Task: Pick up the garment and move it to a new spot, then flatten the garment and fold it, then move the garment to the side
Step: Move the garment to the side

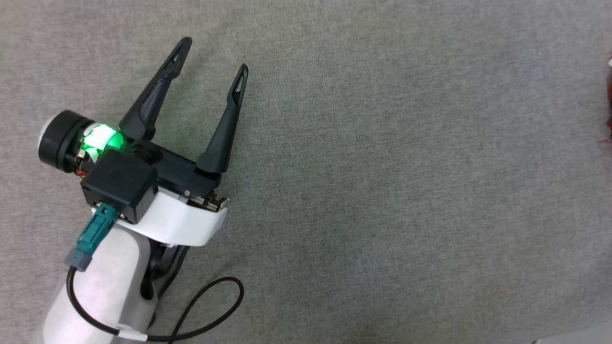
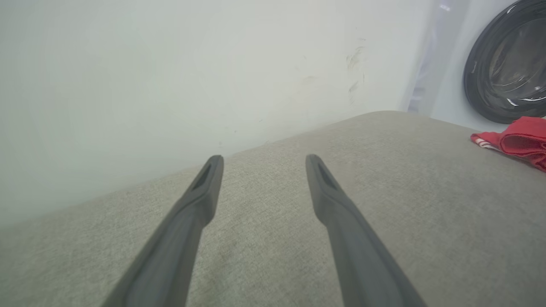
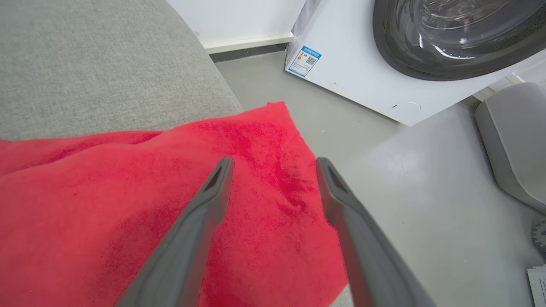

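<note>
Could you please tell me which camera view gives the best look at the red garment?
The right wrist view: the garment spreads close across it, lying on the grey cushion. The left wrist view catches a small bunched part far right, with striped trim; the head view has just a red sliver at its right edge.

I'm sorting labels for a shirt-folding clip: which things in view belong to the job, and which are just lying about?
Part of the job:
- red shirt
- left gripper, open
- right gripper, open above the shirt
- grey cushion, the work surface

Just there:
- washing machine
- floor
- white wall
</note>
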Controlling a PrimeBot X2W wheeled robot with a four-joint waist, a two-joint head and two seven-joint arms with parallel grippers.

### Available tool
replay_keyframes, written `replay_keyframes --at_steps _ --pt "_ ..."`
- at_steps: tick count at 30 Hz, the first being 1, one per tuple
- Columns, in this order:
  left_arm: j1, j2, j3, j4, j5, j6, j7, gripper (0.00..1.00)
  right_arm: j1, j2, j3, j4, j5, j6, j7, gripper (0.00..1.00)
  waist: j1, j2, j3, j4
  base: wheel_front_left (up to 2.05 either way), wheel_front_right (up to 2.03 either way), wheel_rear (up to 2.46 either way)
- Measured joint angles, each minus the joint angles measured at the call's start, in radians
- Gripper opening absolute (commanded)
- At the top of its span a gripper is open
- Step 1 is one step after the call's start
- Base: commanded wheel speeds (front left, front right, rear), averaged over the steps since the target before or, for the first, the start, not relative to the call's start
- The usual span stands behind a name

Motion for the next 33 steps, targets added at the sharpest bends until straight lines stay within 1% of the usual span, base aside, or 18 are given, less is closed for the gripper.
replay_keyframes --at_steps 5,10,17,21,26,33 --pt "0.037 -0.023 0.002 0.039 -0.020 0.022 -0.022 1.00 0.031 0.018 -0.014 -0.026 -0.024 0.000 -0.086 1.00 -0.0001 0.0000 -0.064 0.004 0.00 0.00 0.00" --pt "0.103 -0.054 0.004 0.089 -0.049 0.046 -0.040 1.00 0.106 0.035 0.012 -0.043 -0.010 0.000 -0.166 1.00 -0.0002 0.0000 -0.156 0.012 0.00 0.00 0.00" --pt "0.224 -0.084 0.020 0.152 -0.089 0.082 -0.053 1.00 0.227 0.050 0.108 -0.044 0.052 0.000 -0.268 1.00 -0.0004 0.0000 -0.302 0.030 0.00 0.00 0.00" --pt "0.277 -0.104 0.029 0.179 -0.105 0.102 -0.058 1.00 0.309 0.063 0.159 -0.051 0.085 0.000 -0.306 1.00 -0.0005 0.0001 -0.382 0.048 0.00 0.00 0.00" --pt "0.335 -0.117 0.040 0.212 -0.114 0.123 -0.062 1.00 0.411 0.097 0.238 -0.086 0.125 0.000 -0.342 1.00 -0.0005 0.0000 -0.470 0.077 0.00 0.00 0.00" --pt "0.415 -0.133 0.061 0.242 -0.123 0.151 -0.063 1.00 0.534 0.166 0.359 -0.160 0.183 0.000 -0.375 1.00 -0.0004 0.0001 -0.574 0.123 0.00 0.00 0.00"
